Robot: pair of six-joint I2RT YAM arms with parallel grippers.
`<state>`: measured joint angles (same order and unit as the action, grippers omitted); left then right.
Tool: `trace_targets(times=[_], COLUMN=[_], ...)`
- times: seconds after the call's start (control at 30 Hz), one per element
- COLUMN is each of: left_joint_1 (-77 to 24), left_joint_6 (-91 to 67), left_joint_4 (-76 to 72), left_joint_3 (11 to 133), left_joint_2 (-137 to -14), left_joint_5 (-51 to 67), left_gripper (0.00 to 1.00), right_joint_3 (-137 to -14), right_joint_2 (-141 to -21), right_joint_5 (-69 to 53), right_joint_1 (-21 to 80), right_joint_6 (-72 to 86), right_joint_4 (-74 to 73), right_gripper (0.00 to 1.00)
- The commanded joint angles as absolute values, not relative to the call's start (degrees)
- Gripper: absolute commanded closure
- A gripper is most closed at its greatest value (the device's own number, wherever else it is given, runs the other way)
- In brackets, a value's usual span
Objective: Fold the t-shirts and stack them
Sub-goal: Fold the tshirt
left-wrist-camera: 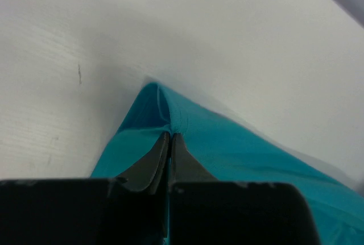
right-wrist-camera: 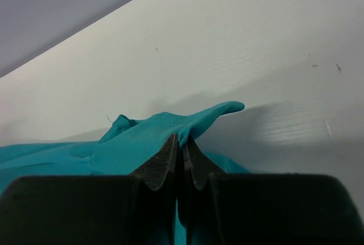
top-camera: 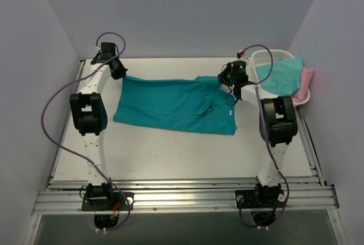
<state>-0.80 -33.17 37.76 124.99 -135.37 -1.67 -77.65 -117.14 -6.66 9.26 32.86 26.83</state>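
A deep teal t-shirt (top-camera: 170,106) lies spread across the middle of the white table (top-camera: 170,154), its far edge raised at both ends. My left gripper (top-camera: 118,72) is shut on its far left corner; in the left wrist view the black fingertips (left-wrist-camera: 170,136) pinch teal cloth (left-wrist-camera: 239,148). At the far right edge, my right gripper (top-camera: 234,88) is shut on the same shirt, the cloth (right-wrist-camera: 165,134) folding over its tips (right-wrist-camera: 183,141). A lighter aqua t-shirt (top-camera: 282,74) and a pale pink one (top-camera: 306,80) lie in the basket.
A white slotted basket (top-camera: 263,58) stands at the far right corner, close behind my right arm. Grey walls close in the table on the left, back and right. A metal rail (top-camera: 182,194) runs along the near edge.
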Motion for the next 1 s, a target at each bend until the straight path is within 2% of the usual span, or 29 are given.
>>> trace_targets(times=[0.0, 0.43, 0.7, 0.97], left_joint_1=[-0.7, -1.31, -1.67, -1.67], left_joint_6=[-31.99, -34.37, -33.66, -33.75], left_joint_4=[32.0, 18.63, 17.31, 17.31], left_joint_3=[116.15, 88.0, 79.81, 74.09], left_joint_2=[-126.15, -107.5, -101.17, -99.75], left_joint_5=[-3.69, -3.25, -4.75, -4.75], left_gripper=[0.98, 0.98, 0.98, 0.98], right_joint_3=[-75.16, -57.58, -48.18, -41.66], right_joint_2=[-108.99, -93.34, -89.13, -83.94], right_joint_5=[-4.58, -0.18, 9.05, 13.18], right_joint_1=[10.11, 12.56, 19.24, 20.92], right_joint_6=[31.56, 32.43, 34.98, 37.7], right_joint_4=[26.28, 21.54, 19.16, 17.5], right_gripper=[1.0, 1.0, 1.0, 1.0])
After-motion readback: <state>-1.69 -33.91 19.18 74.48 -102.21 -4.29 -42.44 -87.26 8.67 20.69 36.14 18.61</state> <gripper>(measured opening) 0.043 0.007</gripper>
